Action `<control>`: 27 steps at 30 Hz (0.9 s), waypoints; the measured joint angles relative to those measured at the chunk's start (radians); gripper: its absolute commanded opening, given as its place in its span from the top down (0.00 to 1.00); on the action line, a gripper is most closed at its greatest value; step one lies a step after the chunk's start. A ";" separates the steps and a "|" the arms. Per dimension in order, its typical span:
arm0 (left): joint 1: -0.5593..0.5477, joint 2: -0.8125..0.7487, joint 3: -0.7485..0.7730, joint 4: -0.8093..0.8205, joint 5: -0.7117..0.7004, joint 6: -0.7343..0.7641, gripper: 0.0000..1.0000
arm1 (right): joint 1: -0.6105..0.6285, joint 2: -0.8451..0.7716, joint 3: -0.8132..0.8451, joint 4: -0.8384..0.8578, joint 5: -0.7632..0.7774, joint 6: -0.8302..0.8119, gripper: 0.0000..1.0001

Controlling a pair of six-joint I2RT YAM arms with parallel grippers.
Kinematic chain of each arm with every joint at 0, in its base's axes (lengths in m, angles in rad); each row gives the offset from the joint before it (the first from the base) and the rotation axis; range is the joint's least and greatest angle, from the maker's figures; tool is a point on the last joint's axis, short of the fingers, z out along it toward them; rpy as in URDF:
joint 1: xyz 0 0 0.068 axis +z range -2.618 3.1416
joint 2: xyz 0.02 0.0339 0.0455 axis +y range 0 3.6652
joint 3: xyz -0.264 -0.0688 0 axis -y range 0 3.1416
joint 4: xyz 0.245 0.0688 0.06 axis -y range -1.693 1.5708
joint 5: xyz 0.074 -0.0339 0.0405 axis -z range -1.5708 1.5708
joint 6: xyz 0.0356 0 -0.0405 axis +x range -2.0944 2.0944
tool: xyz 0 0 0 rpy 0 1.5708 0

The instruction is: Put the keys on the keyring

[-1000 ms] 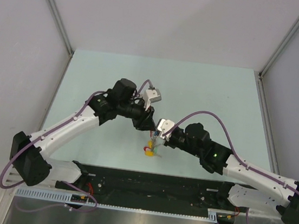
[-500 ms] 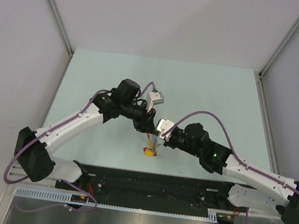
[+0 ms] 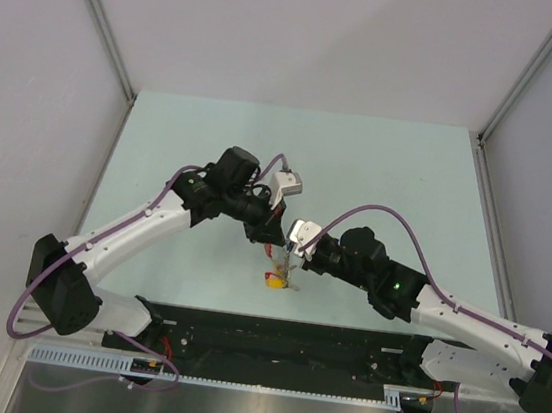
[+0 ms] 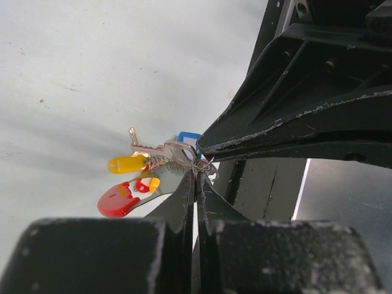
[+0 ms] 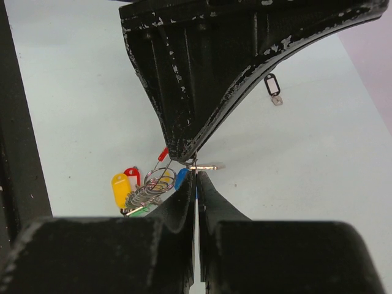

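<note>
Moved closer and closed, left gripper (image 4: 196, 176) pinches keyring (image 4: 154, 164) wire; right gripper (image 5: 196, 174), just beside keyring, clamps blue-tagged key (image 5: 181, 178).

Two robot arms seen from above: the left arm (image 3: 127, 232) and right arm (image 3: 474, 317) wear white shells between bulky black joint housings, each trailed by a looping purple cable (image 3: 371, 211). Small grey camera blocks (image 3: 284, 179) sit at the wrists, and a green light (image 3: 395, 278) glows on the right arm. Up close, the wedge-shaped black fingers (image 5: 184, 79) of the left tool (image 4: 196, 177) and right tool (image 5: 195, 177) show scuffed, pale-chipped edges.
</note>
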 measured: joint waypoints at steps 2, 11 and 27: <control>-0.004 0.000 0.000 0.000 -0.007 0.005 1.00 | 0.001 0.000 0.000 -0.001 0.001 0.000 1.00; -0.022 -0.048 -0.053 0.087 -0.063 -0.002 1.00 | 0.006 -0.008 0.002 -0.011 0.051 0.016 1.00; -0.032 -0.224 -0.184 0.244 -0.122 -0.065 1.00 | 0.034 -0.021 0.026 -0.024 0.072 0.090 1.00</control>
